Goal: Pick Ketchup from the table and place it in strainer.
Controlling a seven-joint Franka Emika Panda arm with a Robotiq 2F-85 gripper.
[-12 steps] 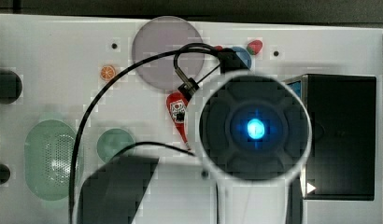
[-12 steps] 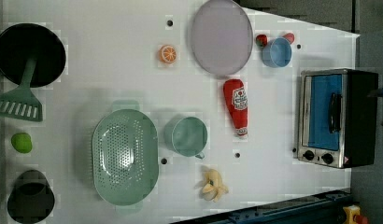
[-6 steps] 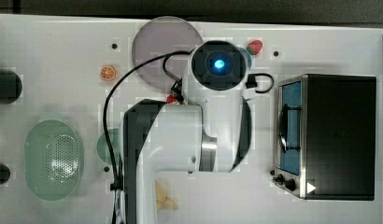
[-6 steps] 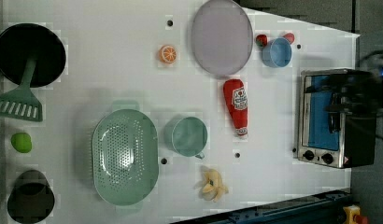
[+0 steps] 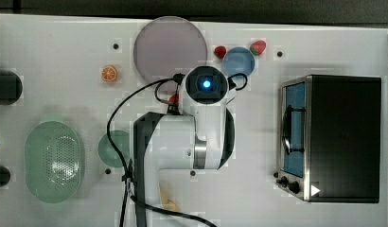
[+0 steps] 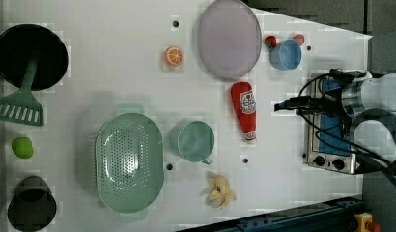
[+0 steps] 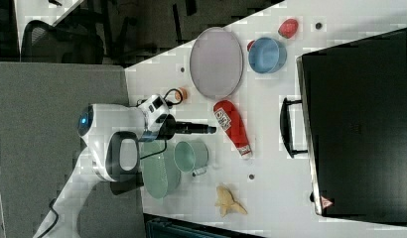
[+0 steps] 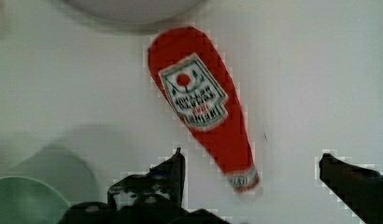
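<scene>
The Ketchup [image 6: 244, 111] is a red squeeze bottle with a white label, lying flat on the white table between the purple plate and the green cup. It also shows in the right view, Ketchup [image 7: 233, 126], and as a red sliver beside the arm in the top view, Ketchup [image 5: 173, 99]. My gripper [image 8: 255, 172] hangs open above it, and the bottle's cap end [image 8: 241, 179] lies between the two fingers without touching them. The gripper [image 7: 207, 129] is well above the table. The strainer [image 6: 129, 162], a pale green perforated oval basin, sits empty at the top view's left, strainer [image 5: 54, 161].
A purple plate [image 5: 168, 47], blue bowl [image 5: 238, 61], two strawberries and an orange slice [image 5: 109, 73] lie along the far edge. A green cup [image 6: 196, 141] stands between strainer and bottle. Banana [image 6: 219, 191], toaster oven [image 5: 334, 137], spatula [image 6: 22, 108], lime [image 6: 22, 147] and dark pots ring the table.
The arm has come almost straight down over the table's middle and now hangs over the ketchup. In the left view it has come in from the right. The objects have not moved.
</scene>
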